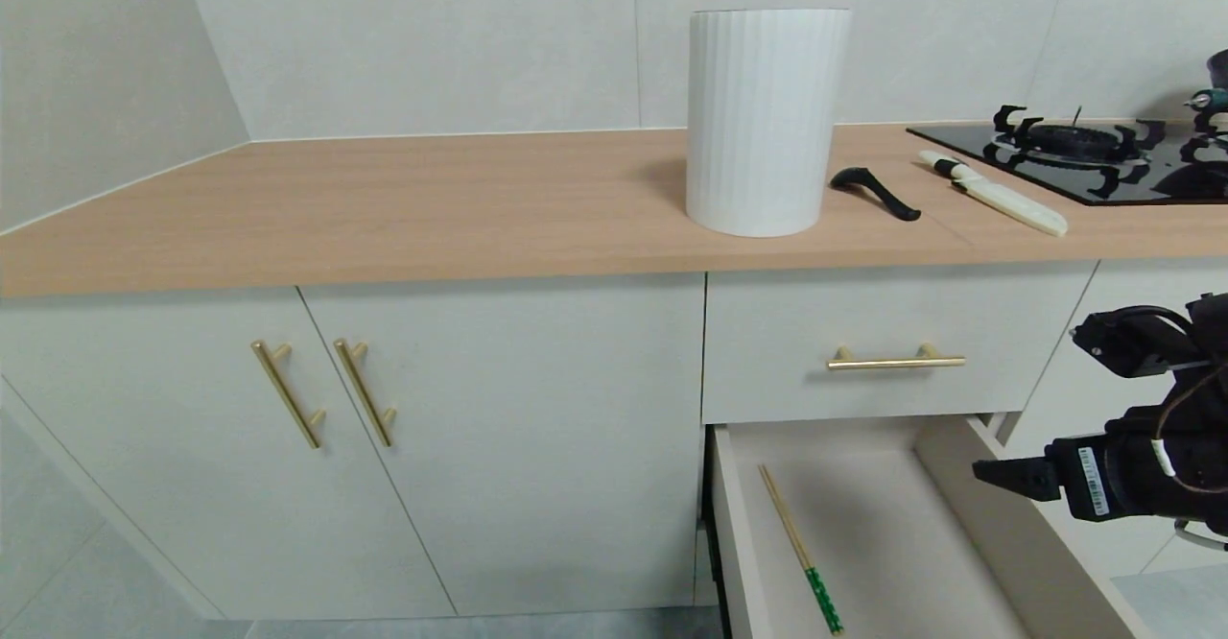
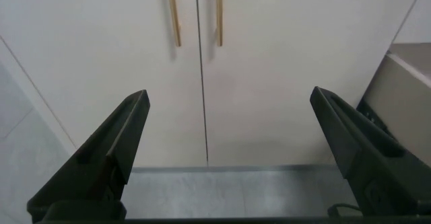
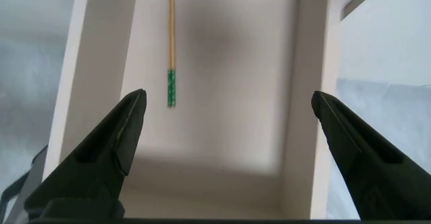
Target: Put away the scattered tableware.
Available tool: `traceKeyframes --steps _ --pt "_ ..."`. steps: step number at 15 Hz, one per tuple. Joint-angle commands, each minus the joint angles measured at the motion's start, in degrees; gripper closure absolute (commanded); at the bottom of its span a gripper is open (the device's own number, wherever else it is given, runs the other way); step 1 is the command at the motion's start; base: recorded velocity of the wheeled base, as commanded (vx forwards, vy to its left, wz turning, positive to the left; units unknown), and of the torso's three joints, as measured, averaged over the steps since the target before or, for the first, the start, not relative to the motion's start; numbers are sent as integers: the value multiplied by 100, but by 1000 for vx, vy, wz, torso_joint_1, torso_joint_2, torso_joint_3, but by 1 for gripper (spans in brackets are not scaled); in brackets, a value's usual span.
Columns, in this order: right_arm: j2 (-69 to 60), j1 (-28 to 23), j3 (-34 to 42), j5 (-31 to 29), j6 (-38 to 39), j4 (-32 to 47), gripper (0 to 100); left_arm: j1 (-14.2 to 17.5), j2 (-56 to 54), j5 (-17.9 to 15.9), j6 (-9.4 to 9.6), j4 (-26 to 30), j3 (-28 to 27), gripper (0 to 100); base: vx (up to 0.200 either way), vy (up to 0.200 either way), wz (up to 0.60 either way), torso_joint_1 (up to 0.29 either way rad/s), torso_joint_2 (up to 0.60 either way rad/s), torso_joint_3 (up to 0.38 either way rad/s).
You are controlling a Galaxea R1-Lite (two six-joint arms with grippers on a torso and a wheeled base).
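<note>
Up on the counter (image 1: pixel 384 217), above and to the left of my R end effector (image 3: pixel 227 96), lie the pieces I judge are left to stow. That R end effector hangs low over the open drawer (image 1: pixel 998 524), by its right wall, fingers spread wide apart w/ nothing between them. So the next reach looks like up and over the counter edge, then back down into the drawer.

The tall white ribbed canister (image 1: pixel 763 121) stands just left of those pieces; it doesn't block an approach from my right side. The hob (image 1: pixel 1074 154) sits just behind them to the right, w/ raised pan supports to stay clear of.

The knife (image 1: pixel 998 195) is nearest the R arm. Its long axis runs diagonally, far end toward the canister, near end toward the counter's front-right. Can't tell which end is the handle.

The black-handled utensil (image 1: pixel 875 192) lies between canister and knife, apart from both, on roughly the same slant.

The chopsticks (image 3: pixel 171 56) are already in the drawer, along its left wall, green ends toward the drawer front.

My L end effector (image 2: pixel 228 93) faces the cabinet doors (image 2: pixel 202 62), fingers apart, empty, well away from the tableware, so R arm's the pick.
</note>
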Motion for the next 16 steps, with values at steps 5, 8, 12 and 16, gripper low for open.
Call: traceKeyframes --steps 5,8,12,16 --pt "8 11 9 1 1 -9 0 0 5 4 -1 1 0 0 0 0 0 173 -502 -287" --pt "8 19 18 1 1 -9 0 0 5 4 -1 1 0 0 0 0 0 180 -468 -285" --pt "16 19 45 1 -51 -9 0 0 5 4 -1 1 0 0 0 0 0 198 -476 -279" --pt "8 19 53 1 -60 -9 0 0 5 4 -1 1 0 0 0 0 0 221 -498 -288"
